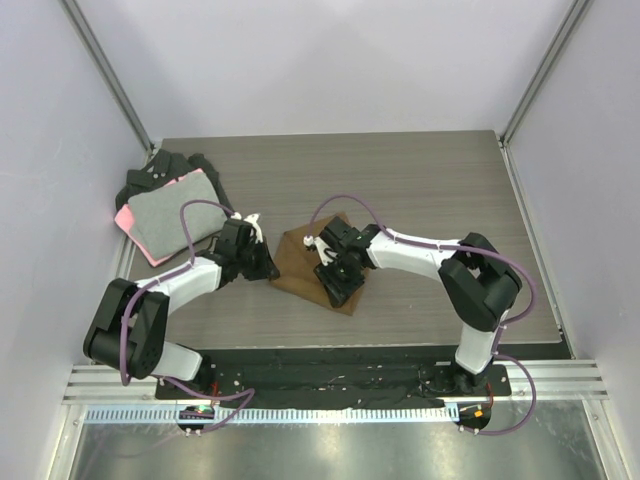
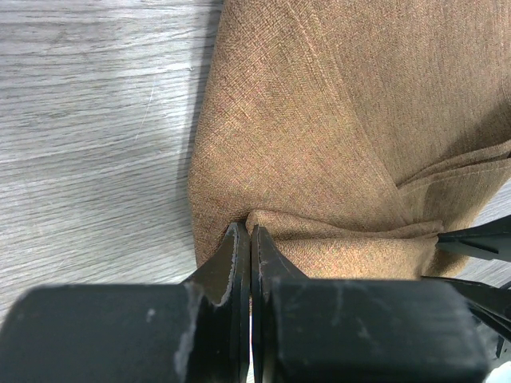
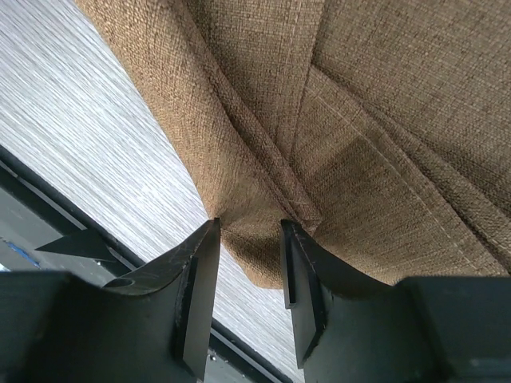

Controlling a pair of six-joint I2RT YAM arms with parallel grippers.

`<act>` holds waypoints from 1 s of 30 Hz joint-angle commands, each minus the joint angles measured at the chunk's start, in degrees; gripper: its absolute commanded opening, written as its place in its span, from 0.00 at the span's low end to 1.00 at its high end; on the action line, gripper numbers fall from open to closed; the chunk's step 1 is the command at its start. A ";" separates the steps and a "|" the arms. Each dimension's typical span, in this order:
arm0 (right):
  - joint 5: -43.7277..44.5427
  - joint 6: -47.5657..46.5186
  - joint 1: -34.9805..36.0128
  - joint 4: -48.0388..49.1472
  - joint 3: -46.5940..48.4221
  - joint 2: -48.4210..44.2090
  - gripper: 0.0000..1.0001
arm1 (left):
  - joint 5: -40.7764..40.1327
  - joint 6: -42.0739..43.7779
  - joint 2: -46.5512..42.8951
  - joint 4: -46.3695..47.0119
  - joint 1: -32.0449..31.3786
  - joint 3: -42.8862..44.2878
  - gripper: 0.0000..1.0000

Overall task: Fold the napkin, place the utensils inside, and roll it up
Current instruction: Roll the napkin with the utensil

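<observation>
The brown napkin (image 1: 303, 262) lies folded in the middle of the table, between the two arms. My left gripper (image 1: 268, 268) is at its left edge. In the left wrist view the gripper (image 2: 249, 231) is shut, with its tips pinching a raised fold of the napkin (image 2: 319, 120). My right gripper (image 1: 338, 290) is over the napkin's near right part. In the right wrist view the gripper (image 3: 247, 227) is open, its fingers straddling a rounded folded corner of the napkin (image 3: 359, 96) and touching the cloth on both sides. The utensils are out of view.
A grey cloth with a pink edge (image 1: 170, 215) lies on black cloths (image 1: 150, 178) at the back left corner. The table's near edge and dark rail (image 1: 330, 365) run just below the napkin. Side walls stand on both sides of the table.
</observation>
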 commanded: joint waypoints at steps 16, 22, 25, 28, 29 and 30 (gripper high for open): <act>10.49 -2.82 7.11 -1.84 8.46 -6.65 0.58 | -2.14 -0.35 7.32 -14.16 -0.30 11.18 0.00; 20.26 -7.47 12.04 16.66 1.30 -8.23 0.59 | -0.47 -0.17 9.68 -15.31 -0.30 12.86 0.00; 21.58 -8.79 12.12 22.86 -0.14 -6.66 0.60 | 0.50 -0.17 10.65 -15.84 -0.21 13.65 0.00; 21.84 -9.84 13.09 25.15 -0.05 -3.93 0.59 | 0.41 0.00 11.10 -16.37 -0.21 14.09 0.00; 21.84 -10.20 13.35 26.11 -0.40 -3.75 0.59 | 0.41 0.00 11.10 -16.46 -0.21 14.18 0.00; 22.10 -10.46 13.62 27.86 -0.75 -3.31 0.59 | 0.41 0.09 11.10 -16.63 -0.30 14.27 0.00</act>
